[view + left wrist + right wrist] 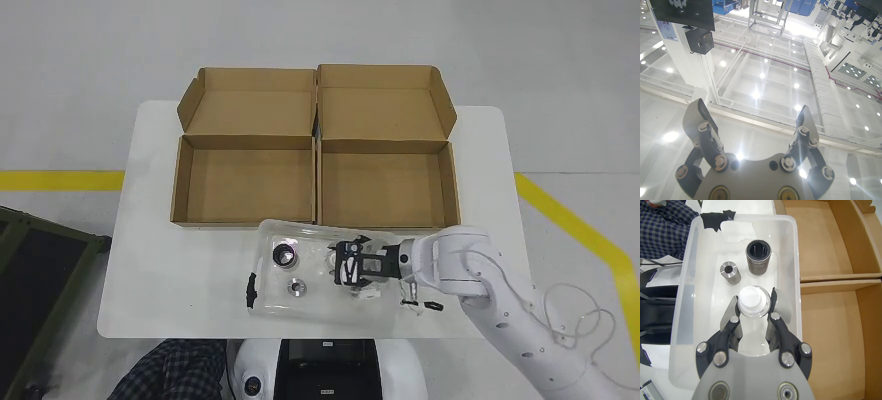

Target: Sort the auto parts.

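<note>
Right pincer (754, 303) clasps white-capped part (751, 297) between its fingertips.

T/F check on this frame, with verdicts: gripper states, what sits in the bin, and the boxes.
1. The right gripper is shut on the white-capped part. True.
2. A small cylinder and a large cylinder stand upright in the bin. True.
3. The left gripper holds a cylinder. False: it is open, with nothing between its fingers.
4. The two cylinders touch. False: a gap separates them.
5. The boxes are open, side by side. True.
</note>
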Controlling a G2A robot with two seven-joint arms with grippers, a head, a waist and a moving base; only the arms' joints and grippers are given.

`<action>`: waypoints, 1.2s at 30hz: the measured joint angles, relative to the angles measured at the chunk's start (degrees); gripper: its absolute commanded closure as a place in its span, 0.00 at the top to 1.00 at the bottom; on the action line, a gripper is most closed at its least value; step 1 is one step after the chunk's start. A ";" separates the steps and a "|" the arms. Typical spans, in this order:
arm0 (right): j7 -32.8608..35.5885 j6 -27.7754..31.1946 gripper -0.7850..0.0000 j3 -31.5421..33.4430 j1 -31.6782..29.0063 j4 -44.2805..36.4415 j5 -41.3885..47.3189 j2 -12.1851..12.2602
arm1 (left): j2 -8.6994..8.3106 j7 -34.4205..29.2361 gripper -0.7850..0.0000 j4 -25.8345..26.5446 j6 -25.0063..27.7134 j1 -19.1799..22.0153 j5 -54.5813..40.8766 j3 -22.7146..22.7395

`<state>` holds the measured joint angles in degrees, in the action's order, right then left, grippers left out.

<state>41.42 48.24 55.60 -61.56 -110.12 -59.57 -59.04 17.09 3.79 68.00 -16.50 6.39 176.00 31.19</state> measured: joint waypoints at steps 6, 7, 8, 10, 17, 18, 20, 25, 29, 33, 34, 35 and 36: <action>-2.91 -0.33 0.00 0.09 1.52 -1.98 1.51 -0.18 | 0.00 0.00 1.00 0.00 0.00 0.00 0.00 0.00; -4.11 -0.34 0.00 0.11 1.77 -1.90 1.62 -0.26 | 0.00 0.00 1.00 0.00 0.00 0.00 0.00 0.00; -5.47 -0.33 0.00 0.10 2.05 -1.74 1.72 -0.35 | 0.00 0.00 1.00 0.00 0.00 0.00 0.00 0.00; -8.81 -0.11 0.00 -0.07 2.77 -1.18 1.81 -0.60 | 0.00 0.00 1.00 0.00 0.00 0.00 0.00 0.00; -16.15 -1.23 0.00 -1.30 5.54 -0.44 1.04 -1.53 | 0.00 0.00 1.00 0.00 0.00 0.00 0.00 0.00; -18.21 -1.77 0.00 -1.22 5.78 -0.19 1.54 -1.71 | 0.00 0.00 1.00 0.00 0.00 0.00 0.00 0.00; -21.85 -2.19 0.00 -0.96 5.91 0.40 2.44 -1.95 | 0.00 0.00 1.00 0.00 0.00 0.00 0.00 0.00; -29.74 -2.54 0.00 0.27 6.06 0.83 -0.04 -2.26 | 0.00 0.00 1.00 0.00 0.00 0.00 0.00 0.00; -35.87 -4.08 0.00 1.28 5.15 0.23 -2.05 -2.47 | 0.00 0.00 1.00 0.00 0.00 0.00 0.00 0.00; -42.82 -4.90 0.00 2.29 4.12 0.76 -2.69 -2.70 | 0.00 0.00 1.00 0.00 0.00 0.00 0.00 0.00; -43.93 -4.81 0.00 2.50 4.00 0.88 -2.82 -2.73 | 0.00 0.00 1.00 0.00 0.00 0.00 0.00 0.00; -44.97 -4.72 0.00 2.79 3.91 0.94 -2.92 -2.75 | 0.00 0.00 1.00 0.00 0.00 0.00 0.00 0.00; -46.61 -4.73 0.00 3.29 3.68 0.95 -2.71 -2.78 | 0.00 0.00 1.00 0.00 0.00 0.00 0.00 0.00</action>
<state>-5.19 43.51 58.90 -57.88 -109.17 -62.28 -61.82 17.09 3.79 68.00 -16.50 6.39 176.00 31.19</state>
